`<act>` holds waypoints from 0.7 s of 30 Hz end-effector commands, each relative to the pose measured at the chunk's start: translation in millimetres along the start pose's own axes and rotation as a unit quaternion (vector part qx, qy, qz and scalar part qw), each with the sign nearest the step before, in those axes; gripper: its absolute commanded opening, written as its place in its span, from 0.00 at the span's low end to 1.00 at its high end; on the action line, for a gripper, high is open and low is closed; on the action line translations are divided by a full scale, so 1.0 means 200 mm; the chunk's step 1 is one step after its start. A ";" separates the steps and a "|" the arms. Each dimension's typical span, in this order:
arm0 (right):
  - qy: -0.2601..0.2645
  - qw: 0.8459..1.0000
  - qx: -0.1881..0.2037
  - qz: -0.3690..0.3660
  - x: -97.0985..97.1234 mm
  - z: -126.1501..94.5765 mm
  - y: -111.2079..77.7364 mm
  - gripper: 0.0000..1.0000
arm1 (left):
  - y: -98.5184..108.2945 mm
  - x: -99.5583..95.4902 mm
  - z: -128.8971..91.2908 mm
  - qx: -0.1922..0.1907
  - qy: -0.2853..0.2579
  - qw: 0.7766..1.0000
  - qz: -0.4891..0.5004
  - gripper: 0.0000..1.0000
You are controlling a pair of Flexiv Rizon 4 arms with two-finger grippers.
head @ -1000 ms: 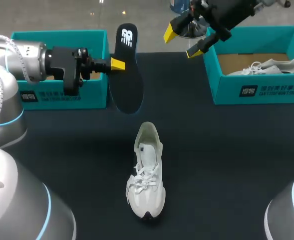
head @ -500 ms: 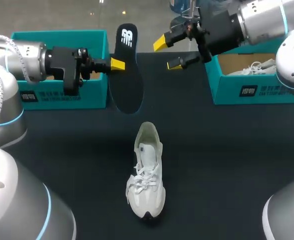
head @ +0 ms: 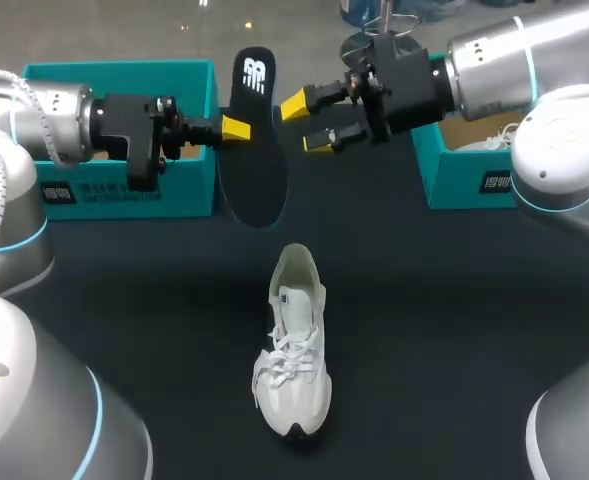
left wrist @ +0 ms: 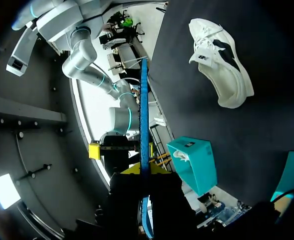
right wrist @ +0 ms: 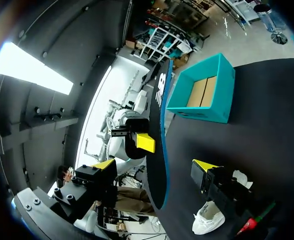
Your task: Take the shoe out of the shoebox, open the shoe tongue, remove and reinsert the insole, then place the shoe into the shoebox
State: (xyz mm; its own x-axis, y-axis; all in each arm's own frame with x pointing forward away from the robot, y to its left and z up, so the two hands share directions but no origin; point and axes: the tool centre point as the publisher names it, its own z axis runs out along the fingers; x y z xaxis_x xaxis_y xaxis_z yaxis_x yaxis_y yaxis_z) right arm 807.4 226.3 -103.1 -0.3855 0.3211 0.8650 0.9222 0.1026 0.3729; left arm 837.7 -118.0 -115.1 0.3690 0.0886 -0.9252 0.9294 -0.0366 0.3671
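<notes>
The white shoe (head: 294,340) lies on the dark table, toe toward me, and the left wrist view shows this shoe (left wrist: 221,60) beyond the insole. My left gripper (head: 236,128) is shut on the black, blue-edged insole (head: 252,160), holding it up roughly flat above the table. In the left wrist view the insole (left wrist: 144,115) runs edge-on out from between the yellow tips. My right gripper (head: 307,123) stands open just right of the insole, its fingers wide apart. From the right wrist, the insole (right wrist: 159,150) stands ahead between the spread fingers of the right gripper (right wrist: 154,165).
A teal shoebox (head: 124,190) stands at the back left behind my left arm. A second teal shoebox (head: 474,185) sits at the back right, partly covered by my right arm. Bare dark table surrounds the shoe.
My right arm has swung left from over the right shoebox, bringing its open gripper next to the insole. The left arm, the insole and the shoe have stayed put.
</notes>
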 end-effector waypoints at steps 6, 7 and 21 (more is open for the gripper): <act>0.018 1.000 -0.010 0.005 -0.01 0.16 0.01 1.00 | 0.00 0.00 0.00 0.000 0.000 1.000 0.001 0.00; 0.020 1.000 -0.011 0.006 -0.02 0.16 0.00 1.00 | 0.00 0.00 0.00 0.000 0.000 1.000 0.001 0.00; 0.029 0.999 -0.009 0.017 -0.04 0.19 -0.03 0.49 | 0.00 0.00 0.00 0.000 0.000 1.000 0.001 0.00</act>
State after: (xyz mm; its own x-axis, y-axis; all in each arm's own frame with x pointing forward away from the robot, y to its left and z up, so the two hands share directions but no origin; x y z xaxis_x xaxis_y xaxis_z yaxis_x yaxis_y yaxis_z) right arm 805.4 256.9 -124.1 -0.3560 0.2698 0.8947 0.9341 0.0761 0.3487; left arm 837.7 -118.0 -115.2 0.3690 0.0884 -0.9252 0.9294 -0.0365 0.3672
